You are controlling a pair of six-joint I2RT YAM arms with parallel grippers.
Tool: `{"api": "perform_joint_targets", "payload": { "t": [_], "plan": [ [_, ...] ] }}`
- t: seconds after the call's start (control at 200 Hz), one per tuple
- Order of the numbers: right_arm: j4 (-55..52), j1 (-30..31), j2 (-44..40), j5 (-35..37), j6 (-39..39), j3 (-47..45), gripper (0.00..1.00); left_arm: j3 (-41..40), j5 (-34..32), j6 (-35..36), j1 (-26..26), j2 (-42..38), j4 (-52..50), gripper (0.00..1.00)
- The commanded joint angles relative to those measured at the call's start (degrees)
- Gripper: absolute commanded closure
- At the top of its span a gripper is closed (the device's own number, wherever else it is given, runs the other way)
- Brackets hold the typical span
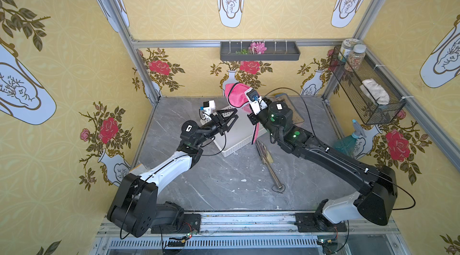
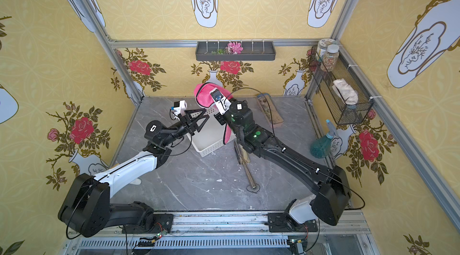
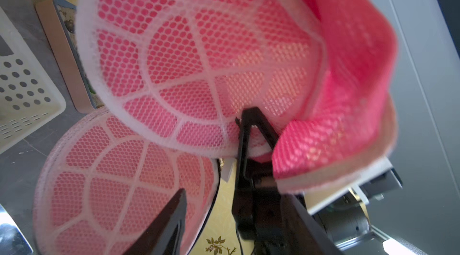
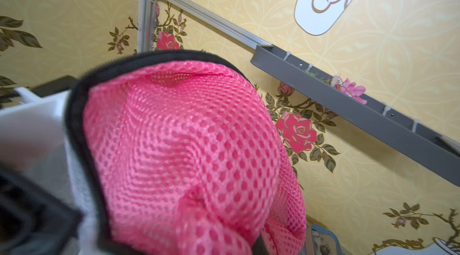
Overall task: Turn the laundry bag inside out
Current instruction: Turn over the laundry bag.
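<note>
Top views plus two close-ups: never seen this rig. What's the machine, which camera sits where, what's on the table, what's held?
This is a two-arm robot mounted on a rail at the table's near edge; each arm ends in a two-finger gripper. The two wide pictures come from one overhead stereo camera, so they look nearly alike. The two close-ups come from cameras on the wrists. On the grey table stands a white perforated basket, with a long metal utensil lying beside it; a teal spray bottle stands by the right wall. The right arm holds the pink mesh laundry bag lifted off the table; the right gripper is shut, hidden under the fabric. The left gripper is open, close to the bag.
</note>
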Motion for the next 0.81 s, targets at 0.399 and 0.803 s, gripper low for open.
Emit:
{"api": "perform_joint_targets", "payload": {
  "t": [0.399, 0.803],
  "plan": [
    [-16.2, -3.0, -10.1, -13.6, -36.7, -5.7, 1.00, 25.8, -14.4, 41.1, 0.2, -10.2, -59.9, 0.36],
    [-18.5, -1.0, -11.5, -15.8, -55.6, -6.0, 1.00, 36.5, -9.0, 52.4, -0.9, -0.6, -76.6, 0.20]
  ]
}}
